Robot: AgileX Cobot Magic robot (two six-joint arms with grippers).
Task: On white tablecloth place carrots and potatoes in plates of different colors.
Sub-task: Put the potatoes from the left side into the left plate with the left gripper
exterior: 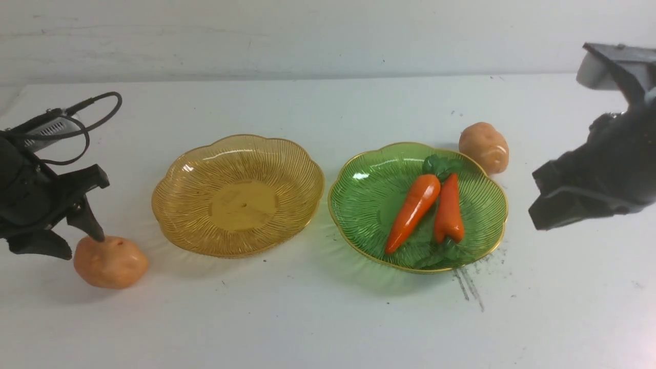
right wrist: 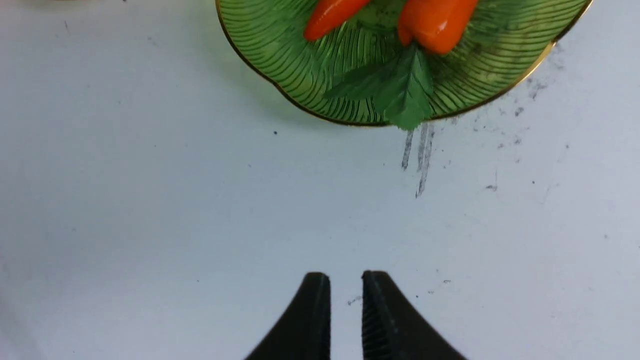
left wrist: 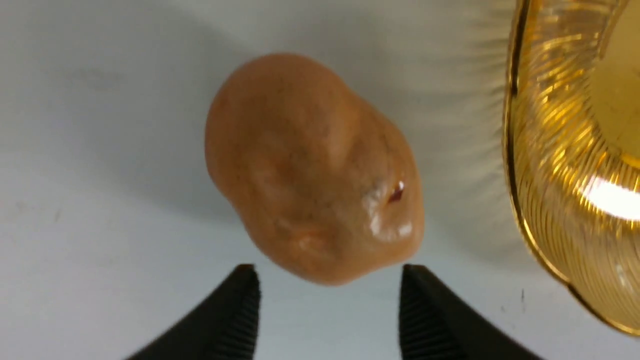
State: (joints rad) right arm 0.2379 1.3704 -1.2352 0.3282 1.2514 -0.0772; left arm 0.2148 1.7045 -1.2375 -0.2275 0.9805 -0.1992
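On the white tablecloth [exterior: 307, 318] stand an empty amber plate [exterior: 238, 197] and a green plate [exterior: 369, 200]. Both carrots [exterior: 414, 209] [exterior: 449, 210] lie side by side in the green one. One potato [exterior: 110, 261] rests on the cloth left of the amber plate. My left gripper [exterior: 83, 247] is open, and its tips [left wrist: 327, 270] hover above the potato without holding it. A second potato [exterior: 484, 147] lies behind the green plate's right rim. My right gripper [exterior: 538, 205] hovers right of the green plate. Its jaws [right wrist: 346, 275] stand a narrow gap apart with nothing between them.
Grey scuff streaks [exterior: 469, 287] mark the cloth in front of the green plate. The amber plate's rim [left wrist: 520, 200] is close beside the left potato. A pale wall runs along the table's far edge.
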